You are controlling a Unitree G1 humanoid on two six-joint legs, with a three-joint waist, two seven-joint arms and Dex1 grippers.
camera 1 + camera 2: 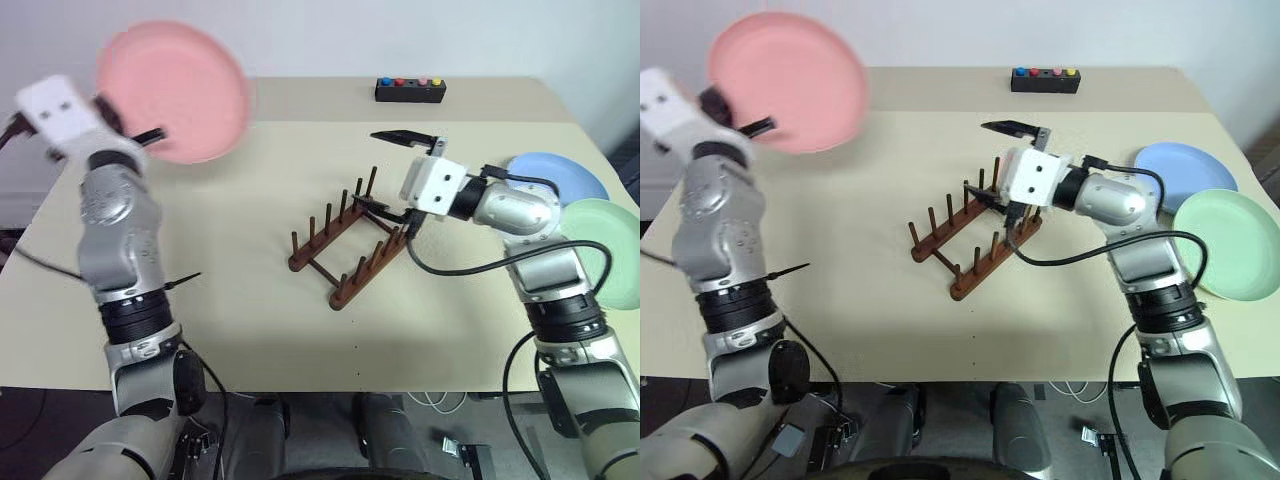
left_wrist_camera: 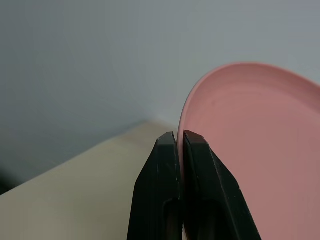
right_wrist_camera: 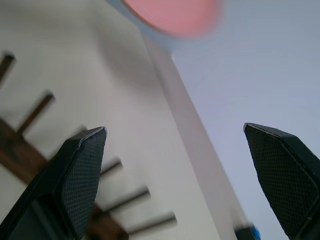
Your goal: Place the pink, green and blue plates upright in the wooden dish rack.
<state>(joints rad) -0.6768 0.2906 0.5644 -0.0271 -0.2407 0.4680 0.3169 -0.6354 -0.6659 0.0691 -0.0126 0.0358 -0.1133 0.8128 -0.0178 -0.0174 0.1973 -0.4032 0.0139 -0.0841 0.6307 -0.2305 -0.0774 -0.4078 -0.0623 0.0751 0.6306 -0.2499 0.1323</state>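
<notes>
Your closed left gripper (image 2: pixel 179 145) pinches the pink plate (image 1: pixel 175 90) aloft, seemingly by its rim, your right gripper (image 1: pixel 385 172) gapes empty, and the wooden dish rack (image 1: pixel 345 245) holds nothing, with the green plate (image 1: pixel 612 250) and blue plate (image 1: pixel 560 175) waiting.

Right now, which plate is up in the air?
The pink plate. The left fingers pinch its rim and hold it above the table, while the blue plate and green plate rest on it.

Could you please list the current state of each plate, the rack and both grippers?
pink plate: lifted off the table, gripped at its rim.
blue plate: flat on the table.
green plate: tilted on the table.
wooden dish rack: empty.
left gripper: shut on the pink plate.
right gripper: open, empty, over the rack.
</notes>
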